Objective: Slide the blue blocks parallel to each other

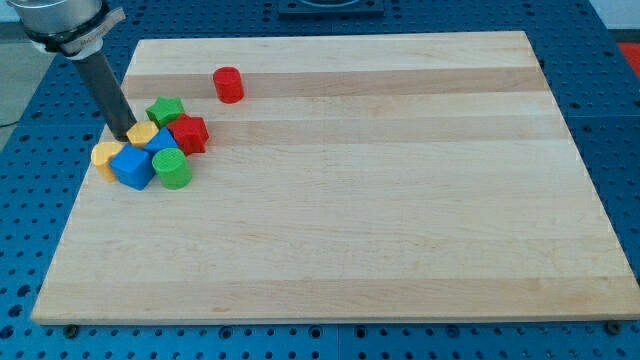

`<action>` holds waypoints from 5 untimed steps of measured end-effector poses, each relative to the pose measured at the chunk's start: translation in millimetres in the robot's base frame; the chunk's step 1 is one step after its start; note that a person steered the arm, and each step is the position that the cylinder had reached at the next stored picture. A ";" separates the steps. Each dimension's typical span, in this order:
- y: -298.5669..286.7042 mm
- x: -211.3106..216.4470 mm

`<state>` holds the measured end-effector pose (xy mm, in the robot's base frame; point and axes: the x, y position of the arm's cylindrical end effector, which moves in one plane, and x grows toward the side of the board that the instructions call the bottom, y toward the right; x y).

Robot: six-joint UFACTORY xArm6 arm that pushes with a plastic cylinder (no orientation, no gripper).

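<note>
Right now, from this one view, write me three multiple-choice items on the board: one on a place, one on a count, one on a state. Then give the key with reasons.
1. Where does the red cylinder stand?
A. Alone, toward the view's top of the cluster
B. At the view's bottom right corner
C. Stacked on a blue block

2. How many green blocks show?
A. One
B. Two
C. Four

3. How do the blocks near my tip lie?
A. Spread evenly over the wooden board
B. In one straight row
C. Bunched tightly at the view's left

Key: A, B, C.
1 A: it stands apart, above and right of the others.
2 B: a green star-like block and a green cylinder.
3 C: the yellow blocks, blue cube, second blue block and red block crowd together beside my tip.
</note>
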<state>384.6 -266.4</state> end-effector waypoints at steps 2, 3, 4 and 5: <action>-38.1 0.0; -38.4 45.6; -38.4 45.9; -13.2 45.2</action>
<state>429.8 -279.6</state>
